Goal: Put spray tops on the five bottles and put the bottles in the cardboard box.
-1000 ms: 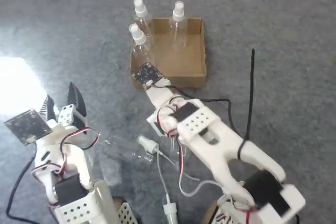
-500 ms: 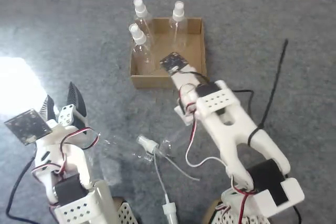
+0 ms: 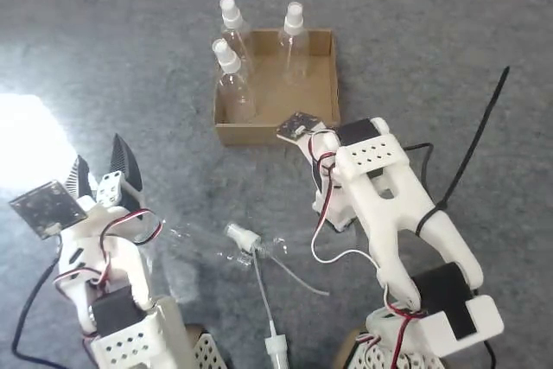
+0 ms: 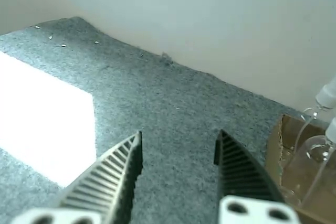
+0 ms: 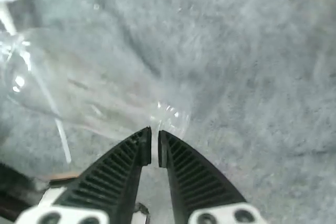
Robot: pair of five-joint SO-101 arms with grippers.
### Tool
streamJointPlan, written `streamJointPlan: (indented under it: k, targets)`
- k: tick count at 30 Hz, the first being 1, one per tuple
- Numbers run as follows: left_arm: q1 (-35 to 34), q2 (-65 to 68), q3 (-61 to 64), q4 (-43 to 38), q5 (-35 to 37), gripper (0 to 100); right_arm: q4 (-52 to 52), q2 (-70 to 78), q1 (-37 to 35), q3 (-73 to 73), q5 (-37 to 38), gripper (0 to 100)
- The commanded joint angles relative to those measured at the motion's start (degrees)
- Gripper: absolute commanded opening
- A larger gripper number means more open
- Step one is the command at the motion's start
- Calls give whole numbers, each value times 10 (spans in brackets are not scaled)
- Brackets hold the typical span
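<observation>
Clear plastic: the lying bottle [image 5: 89, 85] is on its side on the grey mat [image 3: 449, 41], between the two arms.

State of the right gripper [image 5: 151, 141]: fingers pressed almost together with only a sliver of gap, nothing pinched. The tips sit just beside the bottle's wall near one end; can't tell if they touch. In the right wrist view the body runs away from the tips toward a white spray top [image 3: 241, 236] at the other end. Can't tell if that top is seated on a neck.

A second, loose spray top [image 3: 275, 352] lies near the front edge between the arm bases. Its thin dip tube [image 3: 262, 295] runs up toward the lying bottle.

State of the left gripper [image 4: 178, 148]: fingers spread wide, holding nothing, over bare mat. It is well apart from the lying bottle and aimed past the left side of the cardboard box [image 3: 259, 133].

Three bottles stand upright at the box, tops on:
- The front-left bottle [image 3: 232, 84] is inside, against the left wall.
- The back-right bottle [image 3: 294, 45] is inside, at the back wall.
- The back-left bottle [image 3: 235, 34] is at the back-left corner; can't tell if it is inside or just behind the rim.

The right arm's wrist stands just in front of the box's front wall.
</observation>
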Motion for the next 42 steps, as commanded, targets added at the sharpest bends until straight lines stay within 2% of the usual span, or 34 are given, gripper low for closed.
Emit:
streamJointPlan:
  k: [1, 11, 13, 16, 18, 26, 30, 42]
  targets:
    - [1, -5, -7, -14, 3, 210, 31, -75, -21, -22, 10, 6]
    - [1, -5, -7, -14, 3, 210, 68, -215, -86, -20, 11, 10]
    - [1, -5, -7, -14, 3, 210, 84, -226, -106, -20, 33, 19]
    - [1, -5, -7, -14, 3, 210, 108, -240, -140, -19, 75, 99]
    - [1, -5, -7, -14, 3, 210, 110, -245, -160, -18, 74, 162]
    - [-1, -5, -7, -15, 3, 210, 84, -220, -258, 32, 75, 342]
    - [-1, -5, -7, -15, 3, 210, 42, -188, -274, 47, 75, 430]
    - [-2, -5, -7, -15, 3, 210, -74, -12, -265, 45, 76, 447]
